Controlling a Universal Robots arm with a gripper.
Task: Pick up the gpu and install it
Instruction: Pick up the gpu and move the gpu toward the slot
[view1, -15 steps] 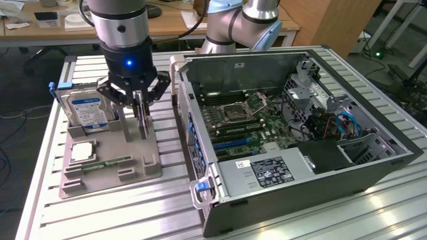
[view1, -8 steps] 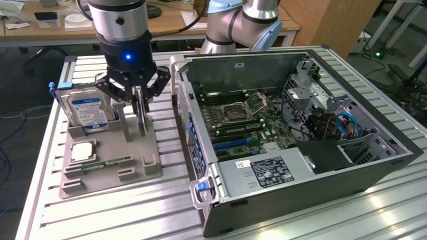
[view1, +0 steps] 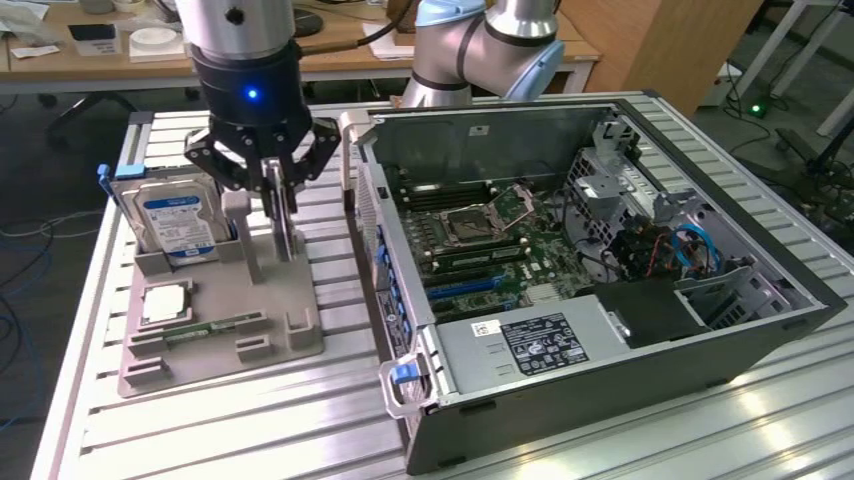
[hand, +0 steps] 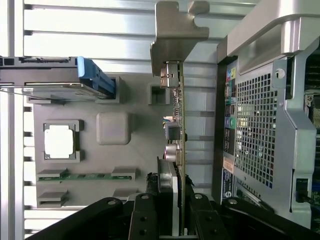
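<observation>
Currently thin black rectangular gpu with silvery bracket (hand: 177, 132) is held on edge above grey plastic holder (view1: 267, 330) on slatted aluminium desk (view1: 200, 420), beside open computer case (view1: 747, 340). Gripper (view1: 276, 197) pinches its upper edge. Judged light, stiff, fragile; grip bare board edge, not components

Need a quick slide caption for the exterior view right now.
Gripper closed on the upright gpu held above the gray holder, beside the open computer case.
</observation>
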